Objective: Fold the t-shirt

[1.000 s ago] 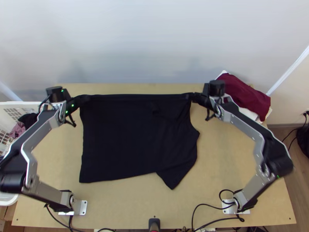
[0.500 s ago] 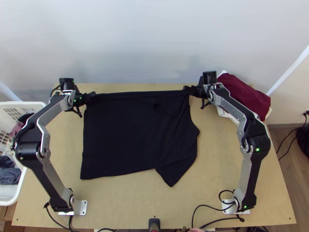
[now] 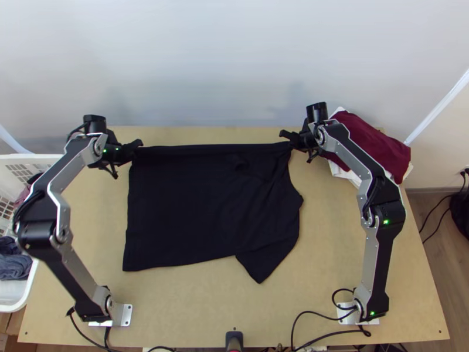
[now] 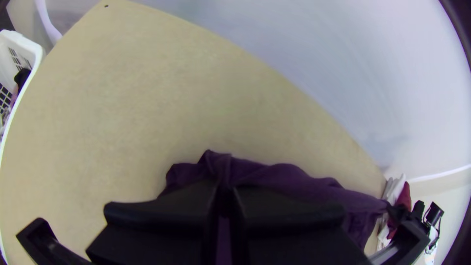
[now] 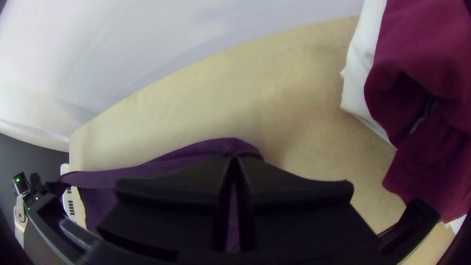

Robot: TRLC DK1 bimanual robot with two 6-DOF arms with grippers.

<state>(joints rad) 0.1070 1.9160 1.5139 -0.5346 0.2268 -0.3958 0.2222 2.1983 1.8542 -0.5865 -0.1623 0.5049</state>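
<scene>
Clamping a black t-shirt (image 3: 199, 208), by its far edge, in left gripper (image 3: 137, 148) and right gripper (image 3: 285, 139), mostly spread on table (image 3: 193, 305)

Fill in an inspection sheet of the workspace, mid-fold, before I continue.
Surface: light wooden table, bare along its near side.
T-shirt: black, spread, small wrinkles toward the far right; one part juts out at the near right.
Clutter: maroon cloth over white cloth at the far right; white basket holding clothes at the left.
Left gripper: fingers closed on the shirt's far left corner.
Right gripper: fingers closed on its far right end.
Cables: black, near both arm bases.
Surroundings: pale wall behind, wooden floor at right.
</scene>
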